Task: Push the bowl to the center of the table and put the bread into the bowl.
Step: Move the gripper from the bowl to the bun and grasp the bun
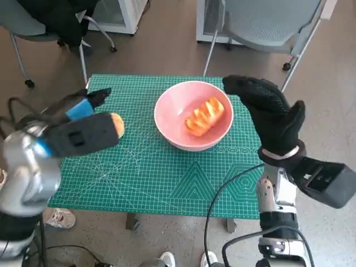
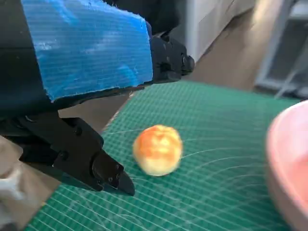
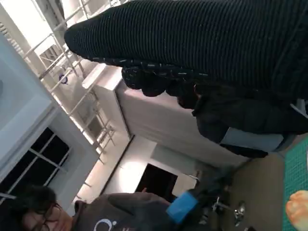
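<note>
Seen from the head camera, the pink bowl (image 1: 193, 115) sits on the green cutting mat (image 1: 156, 178) slightly right of the table's middle, toward the far edge. One piece of bread (image 1: 204, 115), orange and ridged, lies inside it. A second round bun (image 1: 117, 125) lies on the mat left of the bowl, well apart from it, partly hidden behind the left hand (image 1: 83, 130). That hand hovers just beside the bun, fingers apart, holding nothing. The right hand (image 1: 272, 114) (black knit glove) is raised beside the bowl's right rim, fingers spread, empty; whether it touches the rim I cannot tell. Grey chairs (image 1: 267, 22) stand beyond the table.

Left wrist view: the taped hand (image 2: 84, 53) is open, black fingers (image 2: 79, 154) higher than the bun (image 2: 158, 149) and clear of it. The bun rests on the mat (image 2: 216, 139), with the bowl's rim (image 2: 284, 163) at the frame edge.

Right wrist view: the glove (image 3: 202, 43) fills the top of the frame, nothing in its grasp. Camera points mostly at the room: a person (image 3: 96, 211) in a dark top, white shelving behind. A sliver of mat and the bun (image 3: 298, 209) show at the edge.
</note>
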### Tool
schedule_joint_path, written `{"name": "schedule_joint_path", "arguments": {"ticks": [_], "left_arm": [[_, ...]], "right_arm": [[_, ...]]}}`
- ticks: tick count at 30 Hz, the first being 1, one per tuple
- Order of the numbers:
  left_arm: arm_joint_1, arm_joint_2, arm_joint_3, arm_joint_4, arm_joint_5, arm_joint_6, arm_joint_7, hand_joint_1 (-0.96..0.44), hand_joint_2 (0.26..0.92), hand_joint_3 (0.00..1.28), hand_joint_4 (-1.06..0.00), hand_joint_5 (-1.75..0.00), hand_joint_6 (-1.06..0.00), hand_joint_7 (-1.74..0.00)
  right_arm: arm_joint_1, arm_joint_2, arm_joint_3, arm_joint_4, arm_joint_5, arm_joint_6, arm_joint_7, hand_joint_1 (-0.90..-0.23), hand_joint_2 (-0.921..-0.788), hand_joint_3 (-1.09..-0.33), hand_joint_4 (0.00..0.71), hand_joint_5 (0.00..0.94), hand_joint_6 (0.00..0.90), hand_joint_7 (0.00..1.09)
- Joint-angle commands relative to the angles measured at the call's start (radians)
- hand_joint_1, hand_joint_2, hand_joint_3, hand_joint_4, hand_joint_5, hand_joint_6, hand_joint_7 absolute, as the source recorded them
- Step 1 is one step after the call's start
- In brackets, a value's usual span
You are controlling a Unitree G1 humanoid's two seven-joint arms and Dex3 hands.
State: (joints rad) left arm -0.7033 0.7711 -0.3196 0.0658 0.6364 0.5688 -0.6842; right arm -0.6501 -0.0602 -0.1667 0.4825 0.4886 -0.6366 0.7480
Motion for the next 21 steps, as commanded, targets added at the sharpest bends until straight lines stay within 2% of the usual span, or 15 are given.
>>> {"name": "schedule_joint_path", "arguments": {"ticks": [1,9,21], "left_arm": [[-0.093,-0.025,-0.062,0.140,0.053,-0.037,-0.004,-0.18,0.703,0.01,0.00,0.00,-0.13,0.00],[-0.209,-0.079,-0.146,0.372,0.113,-0.072,-0.013,-0.29,0.702,0.01,0.00,0.00,-0.12,0.00],[-0.315,-0.175,-0.198,0.628,0.147,-0.109,0.026,-0.31,0.700,0.00,0.00,0.00,-0.12,0.00]], "right_arm": [[0.009,-0.006,-0.007,0.011,0.006,0.012,0.011,-0.679,-0.921,-0.834,0.057,0.003,0.000,0.28],[0.014,-0.012,-0.013,0.008,0.010,0.020,0.018,-0.683,-0.921,-0.832,0.057,0.003,0.000,0.28],[0.020,-0.016,-0.015,0.007,0.013,0.027,0.022,-0.695,-0.921,-0.813,0.058,0.002,-0.001,0.27]]}}
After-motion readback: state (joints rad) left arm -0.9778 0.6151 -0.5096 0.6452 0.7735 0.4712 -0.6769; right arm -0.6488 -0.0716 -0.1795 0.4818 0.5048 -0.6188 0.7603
